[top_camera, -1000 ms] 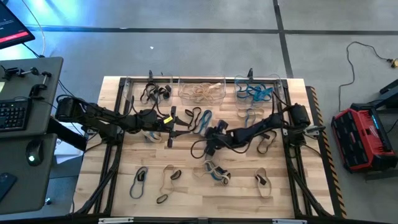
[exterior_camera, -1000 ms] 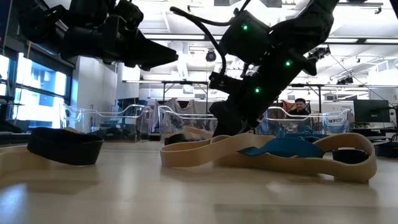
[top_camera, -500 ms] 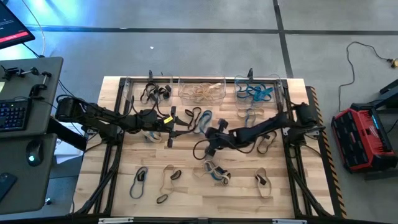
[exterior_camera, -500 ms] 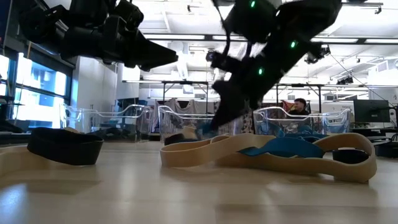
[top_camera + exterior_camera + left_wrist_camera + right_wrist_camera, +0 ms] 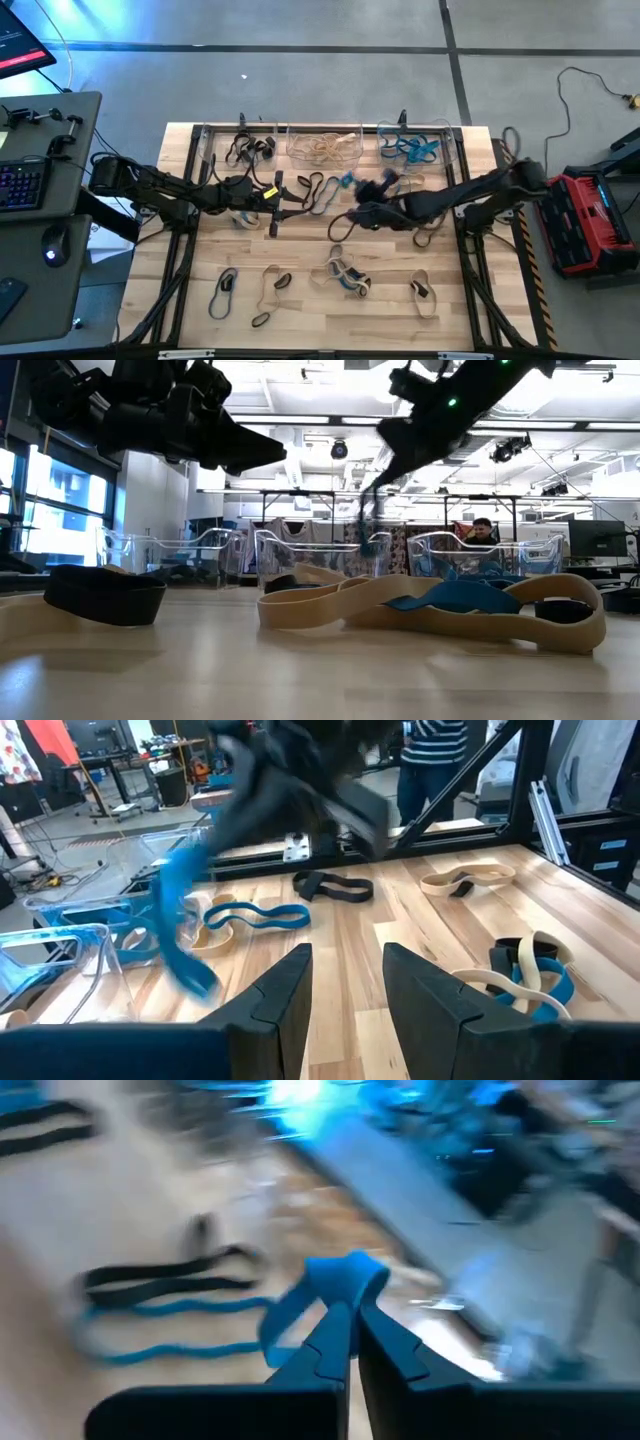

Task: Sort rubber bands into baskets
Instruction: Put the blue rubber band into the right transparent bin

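Observation:
Three clear baskets stand along the far edge: one [image 5: 247, 148] with black rubber bands, one [image 5: 324, 146] with tan ones, one [image 5: 414, 146] with blue ones. My right gripper [image 5: 362, 192] is raised above the table's middle, shut on a blue rubber band [image 5: 338, 1280], which hangs under it in the low view [image 5: 365, 520]. My left gripper [image 5: 345, 990] stands open left of centre, above the wood, with nothing between its fingers. Loose bands lie flat on the table, among them a black and blue pair [image 5: 320, 190]. My right gripper pinches the blue rubber band between its two fingertips [image 5: 345, 1325]. A folded bit of the band [image 5: 345, 1275] sticks out past the tips. The rest hangs slack below the fingers [image 5: 180, 935], lifted clear of the table.
Tan and blue bands [image 5: 345, 275] lie near the middle front, others at the front left [image 5: 226, 284] and front right [image 5: 420, 291]. A tan band [image 5: 400, 186] lies before the right basket. A person [image 5: 484, 530] sits in the room beyond the table.
My right gripper has shut on the blue band on the table's middle, then risen quickly and swung toward the far right. The band has come up with it, clear of the wood, and now dangles.

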Available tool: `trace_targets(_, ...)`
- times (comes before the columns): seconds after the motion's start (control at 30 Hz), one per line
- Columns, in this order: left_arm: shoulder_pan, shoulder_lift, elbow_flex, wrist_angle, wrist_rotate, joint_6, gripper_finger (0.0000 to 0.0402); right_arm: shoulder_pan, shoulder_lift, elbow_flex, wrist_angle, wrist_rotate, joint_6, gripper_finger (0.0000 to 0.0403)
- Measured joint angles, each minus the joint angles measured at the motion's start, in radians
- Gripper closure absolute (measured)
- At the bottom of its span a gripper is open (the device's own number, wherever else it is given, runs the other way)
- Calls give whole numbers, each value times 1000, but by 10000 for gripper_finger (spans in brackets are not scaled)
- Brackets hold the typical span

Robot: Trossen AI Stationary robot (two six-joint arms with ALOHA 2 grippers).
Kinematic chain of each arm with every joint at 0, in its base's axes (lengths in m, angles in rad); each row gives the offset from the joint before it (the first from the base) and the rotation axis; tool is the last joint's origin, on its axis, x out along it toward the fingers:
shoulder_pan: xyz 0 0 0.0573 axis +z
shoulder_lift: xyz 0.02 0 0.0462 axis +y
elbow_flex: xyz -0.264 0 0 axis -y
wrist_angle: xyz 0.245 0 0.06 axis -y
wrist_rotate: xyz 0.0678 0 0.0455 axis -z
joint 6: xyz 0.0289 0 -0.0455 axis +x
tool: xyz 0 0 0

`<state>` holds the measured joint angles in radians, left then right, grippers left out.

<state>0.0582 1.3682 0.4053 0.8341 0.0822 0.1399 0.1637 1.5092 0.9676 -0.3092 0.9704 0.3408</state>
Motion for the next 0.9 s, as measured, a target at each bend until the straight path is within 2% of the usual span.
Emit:
trace_targets(0.13,0,0,0,-4,0,-5,286,-16,-91,0,-187,139,124,402)
trace_targets(0.33,0,0,0,-4,0,0,286,-82,-174,0,-489,258,340,402)
trace_targets(0.57,0,0,0,-4,0,-5,286,-238,-174,0,-734,264,546,403)
trace_targets(0.9,0,0,0,-5,0,-5,286,-447,-165,0,-813,228,557,403)
